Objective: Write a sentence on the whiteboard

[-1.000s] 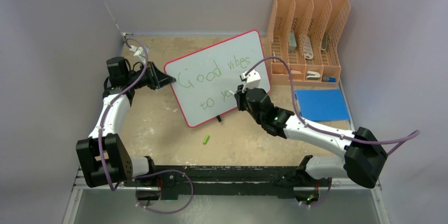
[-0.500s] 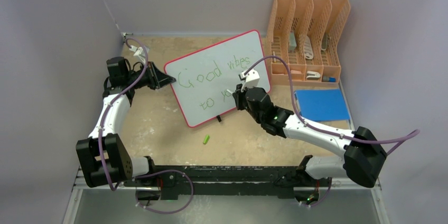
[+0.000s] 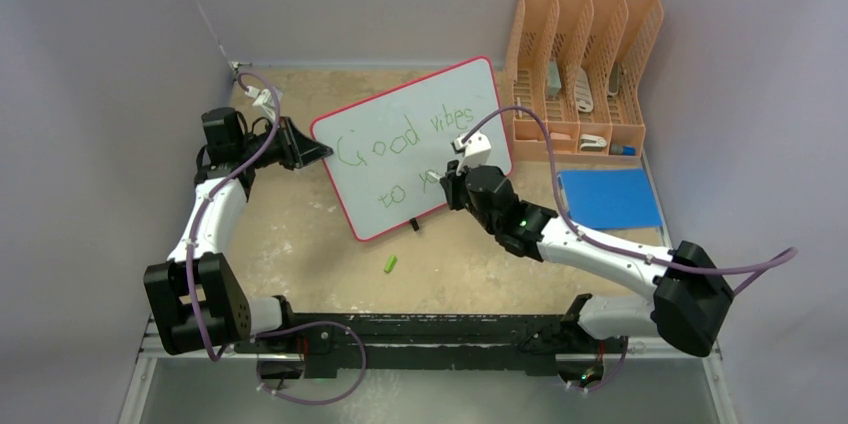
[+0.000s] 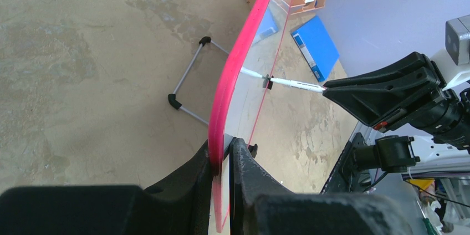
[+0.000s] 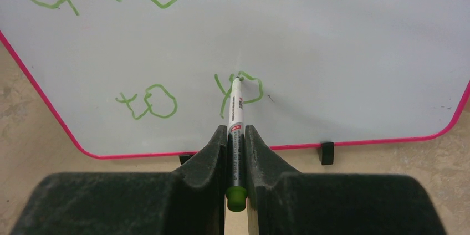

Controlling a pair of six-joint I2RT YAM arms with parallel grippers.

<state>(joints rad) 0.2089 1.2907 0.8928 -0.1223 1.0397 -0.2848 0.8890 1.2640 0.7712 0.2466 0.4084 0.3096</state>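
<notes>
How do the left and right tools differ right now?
The left tool is shut on the edge of the red-rimmed pale whiteboard; the right tool is shut on a thin white marker with a green end. Left steadies the board; right holds the marker tip on its face, at the green lettering. Both are black.

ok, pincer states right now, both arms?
Left pincer: closed on the whiteboard, gripping its red edge.
Right pincer: closed on the marker, tip at the board.
</notes>
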